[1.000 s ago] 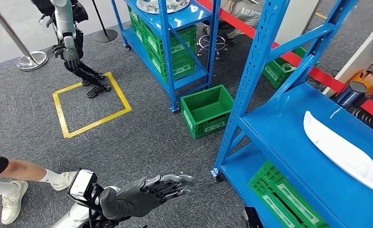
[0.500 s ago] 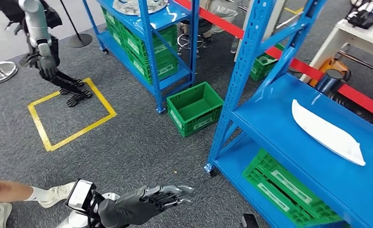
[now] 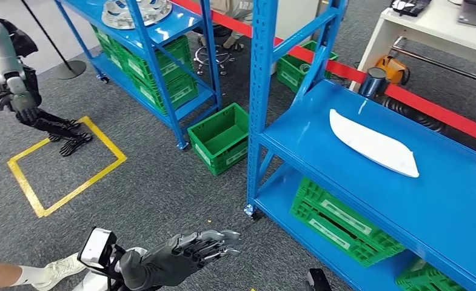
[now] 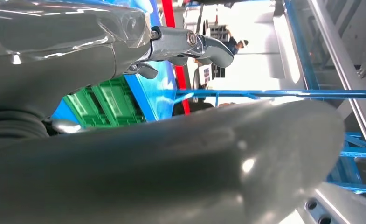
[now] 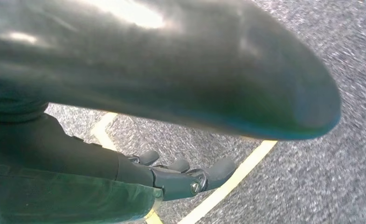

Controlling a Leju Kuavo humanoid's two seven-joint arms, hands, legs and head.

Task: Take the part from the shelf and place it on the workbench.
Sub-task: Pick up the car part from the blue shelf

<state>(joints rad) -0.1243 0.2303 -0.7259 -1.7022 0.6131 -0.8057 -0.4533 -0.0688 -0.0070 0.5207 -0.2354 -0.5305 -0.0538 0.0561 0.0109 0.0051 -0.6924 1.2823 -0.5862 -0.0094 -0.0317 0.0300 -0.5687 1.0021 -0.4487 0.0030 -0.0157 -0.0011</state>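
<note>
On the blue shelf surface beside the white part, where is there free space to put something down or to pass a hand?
The top blue shelf is bare on the near side of the white part, toward the front edge, and between the part and the upright post. Crowded: the lower level, full of green crates.

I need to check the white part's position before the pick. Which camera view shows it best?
The head view: the white part lies flat and whole on the blue shelf, unobstructed. The left wrist view catches blue shelf framing and green crates past the left hand; the right wrist view looks at grey floor.
</note>
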